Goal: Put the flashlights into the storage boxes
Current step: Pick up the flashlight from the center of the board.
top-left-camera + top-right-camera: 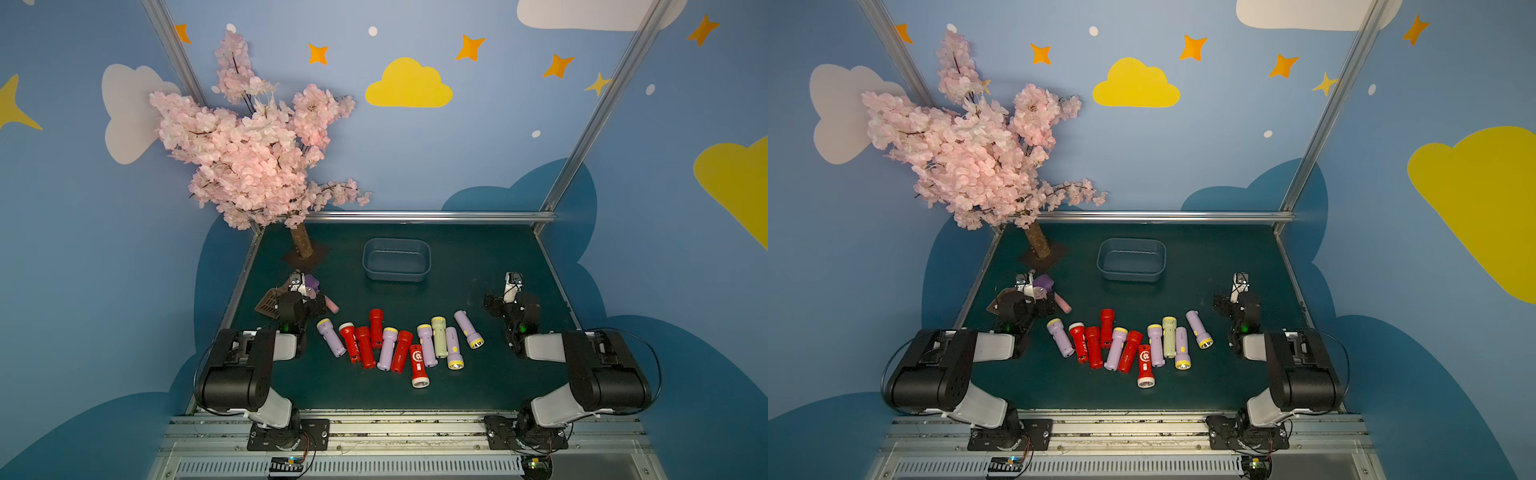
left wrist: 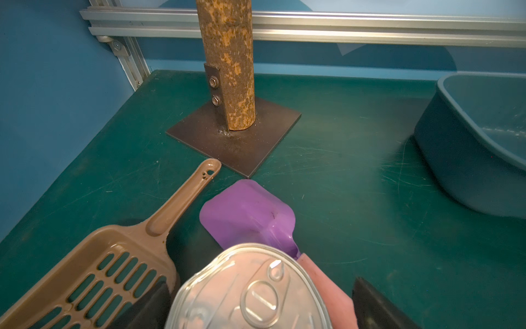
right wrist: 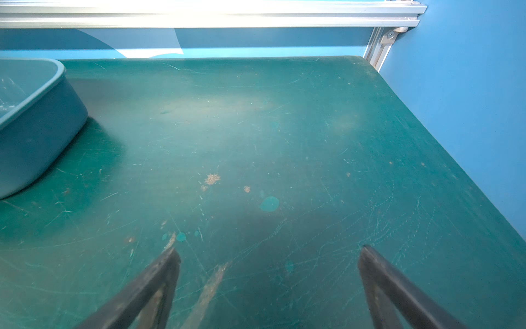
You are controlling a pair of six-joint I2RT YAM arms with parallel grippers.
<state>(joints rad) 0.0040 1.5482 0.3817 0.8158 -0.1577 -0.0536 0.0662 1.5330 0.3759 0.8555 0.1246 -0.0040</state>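
**Eleven flashlights on the worktop, tub empty, both grippers wide open**

The dark green worktop point(image 1: 478, 266) fills the floor of a blue booth. A pink blossom tree point(image 1: 249, 145) rises from its far left corner, its trunk point(image 2: 227, 65) bolted to a dark square plate point(image 2: 236, 136).

The two arms reach in from the near edge, one at each side. The left gripper point(image 2: 262, 282) has its jaws spread wide on either side of a can with a pull-tab lid point(image 2: 250, 287); whether the fingers touch the can I cannot tell. The right gripper point(image 3: 269, 251) is also spread wide, low over bare worktop and holding nothing.

The slate-blue storage box point(image 1: 397, 277) sits toward the far middle of the worktop, between the two grippers and beyond them. In both top views point(image 1: 1131, 275) nothing lies in it.

The flashlights point(image 1: 402, 351) lie in a loose row across the near middle, well apart from the box. There are five red, five lavender with yellow heads, and one pale green flashlight point(image 1: 439, 336). A lavender flashlight point(image 1: 330, 337) ends the row on the left and another lavender one point(image 1: 467, 328) ends it on the right. A red flashlight with a white emblem point(image 1: 417, 361) lies nearest the front edge.

By the left gripper lie a brown slotted scoop point(image 2: 113, 256) and a purple spatula point(image 2: 247, 213) with a pink handle point(image 2: 327, 284).
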